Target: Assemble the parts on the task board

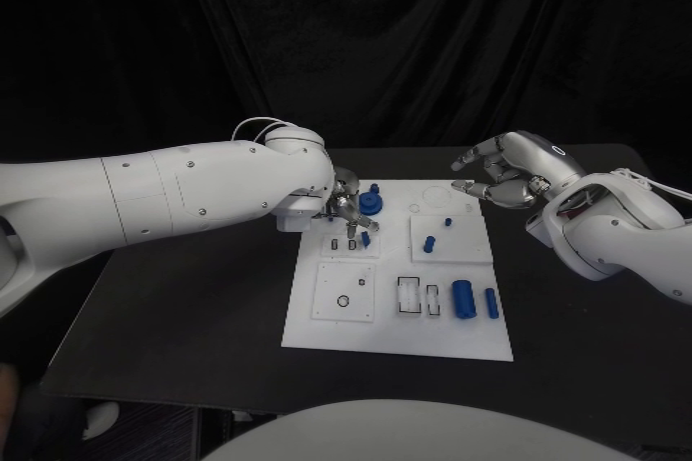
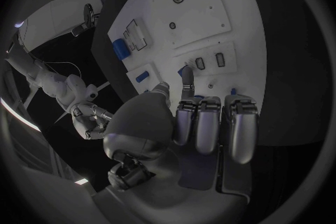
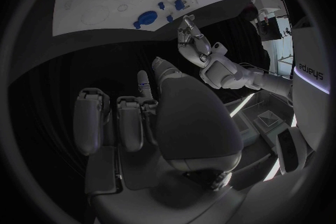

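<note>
Left hand [image 1: 346, 209] hovers low over task board [image 1: 397, 341] far-left slots, fingers close on small blue part [image 1: 365, 238], probably seating it. Right hand [image 1: 500, 176] waits far right, fingers curled, holding nothing.

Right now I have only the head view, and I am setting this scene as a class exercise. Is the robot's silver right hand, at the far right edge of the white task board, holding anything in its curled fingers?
Observer: No. The right wrist view shows the right hand with a bare palm and nothing between its fingers.
Operator: And the left hand, over the far left of the white task board?
Observer: In the left wrist view one of its fingers reaches down to a small blue part beside two dark slots. I cannot tell whether it touches or pinches the part.
</note>
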### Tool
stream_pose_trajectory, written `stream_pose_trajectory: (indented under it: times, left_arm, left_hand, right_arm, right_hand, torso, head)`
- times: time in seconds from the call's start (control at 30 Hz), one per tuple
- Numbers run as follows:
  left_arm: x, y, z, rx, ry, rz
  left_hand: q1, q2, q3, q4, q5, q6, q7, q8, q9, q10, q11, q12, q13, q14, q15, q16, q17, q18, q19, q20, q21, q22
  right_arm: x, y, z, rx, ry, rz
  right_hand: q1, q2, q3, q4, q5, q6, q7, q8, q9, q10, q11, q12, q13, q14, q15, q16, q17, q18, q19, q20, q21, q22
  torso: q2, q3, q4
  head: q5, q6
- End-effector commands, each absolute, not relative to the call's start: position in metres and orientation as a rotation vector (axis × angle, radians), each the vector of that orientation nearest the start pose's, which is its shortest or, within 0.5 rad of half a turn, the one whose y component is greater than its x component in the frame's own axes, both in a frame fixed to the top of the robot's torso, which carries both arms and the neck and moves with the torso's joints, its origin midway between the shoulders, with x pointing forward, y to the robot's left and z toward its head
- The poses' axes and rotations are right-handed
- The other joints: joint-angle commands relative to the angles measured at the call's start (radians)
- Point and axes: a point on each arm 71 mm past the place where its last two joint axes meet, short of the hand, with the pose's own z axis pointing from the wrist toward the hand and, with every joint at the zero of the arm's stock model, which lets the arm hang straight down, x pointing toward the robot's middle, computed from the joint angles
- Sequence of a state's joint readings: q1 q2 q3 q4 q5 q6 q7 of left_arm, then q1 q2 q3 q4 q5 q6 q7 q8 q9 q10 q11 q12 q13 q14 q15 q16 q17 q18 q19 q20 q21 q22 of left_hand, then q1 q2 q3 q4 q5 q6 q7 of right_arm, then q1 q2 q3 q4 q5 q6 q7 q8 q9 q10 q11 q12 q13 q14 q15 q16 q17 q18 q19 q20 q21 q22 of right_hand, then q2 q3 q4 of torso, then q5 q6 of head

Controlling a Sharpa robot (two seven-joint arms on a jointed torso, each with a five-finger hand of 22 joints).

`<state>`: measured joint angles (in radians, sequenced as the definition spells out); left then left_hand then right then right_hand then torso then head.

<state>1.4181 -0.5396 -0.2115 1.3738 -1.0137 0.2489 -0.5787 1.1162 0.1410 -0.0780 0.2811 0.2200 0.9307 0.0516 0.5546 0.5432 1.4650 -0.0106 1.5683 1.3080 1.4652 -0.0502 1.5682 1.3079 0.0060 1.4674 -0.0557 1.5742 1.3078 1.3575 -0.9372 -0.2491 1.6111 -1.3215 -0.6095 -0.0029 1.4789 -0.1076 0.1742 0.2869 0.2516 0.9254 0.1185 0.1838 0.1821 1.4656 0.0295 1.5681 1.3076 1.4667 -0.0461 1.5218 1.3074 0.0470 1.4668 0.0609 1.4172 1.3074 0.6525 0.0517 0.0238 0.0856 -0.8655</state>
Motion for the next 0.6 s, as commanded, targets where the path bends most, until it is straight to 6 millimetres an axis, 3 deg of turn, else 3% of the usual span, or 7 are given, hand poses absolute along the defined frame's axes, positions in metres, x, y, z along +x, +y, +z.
stream_pose_trajectory:
  times: [0.03, 0.07, 0.2, 0.6]
  left_arm:
    - [0.5080, 0.1096, -0.1878, 0.089, 2.353, -0.353]
    - [0.5083, 0.1086, -0.1877, 0.089, 2.349, -0.358]
    - [0.5103, 0.1048, -0.1877, 0.084, 2.338, -0.370]
    - [0.5142, 0.1056, -0.1923, 0.068, 2.338, -0.364]
  left_hand:
    - [0.010, 0.002, 0.006, -0.001, 0.007, 0.000, 0.000, -0.008, -0.001, 0.106, -0.005, 0.002, 0.263, 0.106, -0.006, 0.003, 0.263, -0.006, 0.103, -0.006, -0.003, 0.263]
    - [0.010, 0.002, 0.006, -0.001, 0.007, 0.000, 0.000, -0.008, -0.001, 0.106, -0.005, 0.002, 0.263, 0.106, -0.006, 0.003, 0.263, -0.006, 0.103, -0.006, -0.003, 0.263]
    - [0.018, 0.001, 0.014, -0.003, 0.020, 0.008, -0.001, -0.022, -0.001, 0.106, -0.005, 0.002, 0.263, 0.106, -0.006, 0.003, 0.263, -0.006, 0.103, -0.006, -0.003, 0.263]
    - [0.020, 0.000, 0.016, -0.002, 0.023, 0.010, -0.001, -0.026, -0.001, 0.106, -0.005, 0.002, 0.263, 0.106, -0.007, 0.003, 0.263, -0.006, 0.103, -0.006, -0.003, 0.263]
  right_arm:
    - [0.4671, -0.2275, -0.1628, -0.090, 1.471, 0.686]
    - [0.4670, -0.2276, -0.1629, -0.093, 1.471, 0.683]
    - [0.4667, -0.2279, -0.1629, -0.100, 1.471, 0.677]
    - [0.4657, -0.2279, -0.1630, -0.117, 1.473, 0.666]
  right_hand:
    - [-0.007, 0.002, 0.003, 0.001, 0.006, 0.008, -0.001, 0.006, -0.002, 0.105, 0.005, 0.003, 0.263, 0.087, 0.009, -0.004, 0.190, -0.009, 0.035, 0.007, 0.004, 0.205]
    - [-0.007, 0.002, 0.003, 0.001, 0.006, 0.008, -0.001, 0.006, -0.002, 0.105, 0.005, 0.003, 0.263, 0.087, 0.009, -0.004, 0.190, -0.009, 0.035, 0.007, 0.004, 0.205]
    - [-0.007, 0.002, 0.003, 0.000, 0.005, 0.007, -0.001, 0.006, -0.002, 0.105, 0.005, 0.003, 0.263, 0.087, 0.009, -0.004, 0.190, -0.009, 0.035, 0.007, 0.003, 0.204]
    - [-0.007, 0.002, 0.003, 0.000, 0.005, 0.007, -0.001, 0.005, -0.003, 0.105, 0.005, 0.003, 0.263, 0.087, 0.009, -0.005, 0.188, -0.009, 0.035, 0.008, 0.003, 0.205]
  torso:
    - [0.001, 0.0055, -0.0034]
    - [0.001, 0.0035, -0.0049]
    - [0.000, 0.0020, -0.0050]
    - [0.001, 0.0024, -0.0025]
  head:
    - [0.005, -0.005]
    - [0.007, -0.006]
    - [0.010, -0.007]
    - [0.003, -0.007]
